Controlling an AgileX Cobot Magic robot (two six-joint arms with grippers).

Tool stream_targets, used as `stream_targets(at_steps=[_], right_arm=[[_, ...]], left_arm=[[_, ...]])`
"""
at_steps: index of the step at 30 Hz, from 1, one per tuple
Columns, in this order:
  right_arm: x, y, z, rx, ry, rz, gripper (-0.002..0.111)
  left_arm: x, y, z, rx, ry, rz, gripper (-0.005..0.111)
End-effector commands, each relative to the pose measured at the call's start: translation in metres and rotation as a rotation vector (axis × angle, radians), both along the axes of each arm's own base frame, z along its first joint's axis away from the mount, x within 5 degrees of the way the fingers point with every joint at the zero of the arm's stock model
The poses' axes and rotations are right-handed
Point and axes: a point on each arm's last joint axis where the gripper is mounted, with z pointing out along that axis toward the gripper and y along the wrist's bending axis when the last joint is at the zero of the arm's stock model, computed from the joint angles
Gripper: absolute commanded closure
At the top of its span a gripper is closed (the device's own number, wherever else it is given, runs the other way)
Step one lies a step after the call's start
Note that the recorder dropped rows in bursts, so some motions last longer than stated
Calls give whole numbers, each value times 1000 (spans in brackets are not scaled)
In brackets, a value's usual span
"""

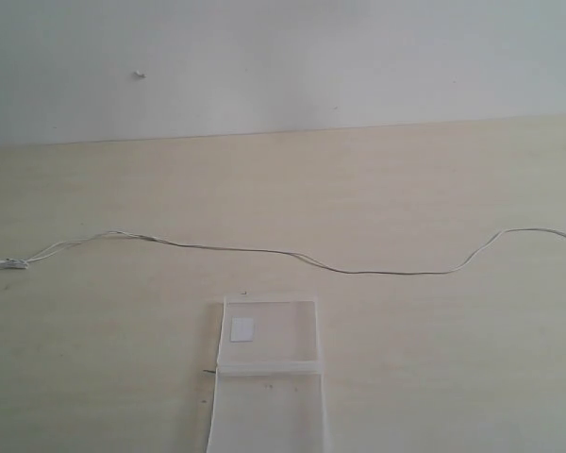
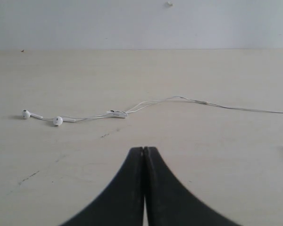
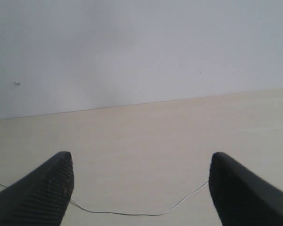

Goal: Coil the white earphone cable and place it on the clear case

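My left gripper (image 2: 143, 151) has its 2 black fingers pressed tip to tip, with nothing pinched between them. It hangs over the pale table (image 2: 226, 155). Ahead of the closed tips and well apart from them lies the earbud end of the cable (image 2: 146, 102): 2 earbuds (image 2: 26, 114) rest side by side on the wood, their thin leads joining at a small inline piece (image 2: 117, 113), and from there 1 strand runs on out of frame.

In the exterior view neither gripper shows. The cable (image 1: 264, 251) is stretched in loose waves across the whole table (image 1: 406, 189), from the left edge to the right edge, uncoiled. The case (image 1: 269, 396) sits flat at the near middle, on my side of the cable, near it but not touching. Its hinge ridge (image 1: 269, 368) runs crosswise and a white sticker (image 1: 242, 328) sits on the farther half. I cannot tell how far the case lies from either gripper.

My right gripper (image 3: 140, 160) stands wide open and grips nothing. A slack curve of cable (image 3: 132, 213) lies on the table in the gap between its 2 fingers, clear of both as far as I can see.
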Motion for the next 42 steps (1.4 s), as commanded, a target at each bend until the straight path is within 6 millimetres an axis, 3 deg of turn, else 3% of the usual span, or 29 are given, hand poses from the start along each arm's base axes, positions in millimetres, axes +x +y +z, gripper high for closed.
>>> stream_targets(at_steps=[1, 31, 33, 38, 42], right_arm=[[0, -1, 5, 2, -26, -11, 32], [2, -3, 9, 16, -71, -30, 33], [4, -2, 7, 14, -55, -29, 37], [10, 1, -1, 21, 36, -10, 71], [21, 5, 5, -3, 101, 22, 84]], left_arm=[[0, 0, 0, 2, -12, -7, 107], [0, 0, 0, 2, -12, -7, 107], [0, 0, 0, 2, -12, -7, 107], [0, 0, 0, 2, -12, -7, 107], [0, 0, 0, 2, -12, -7, 107]])
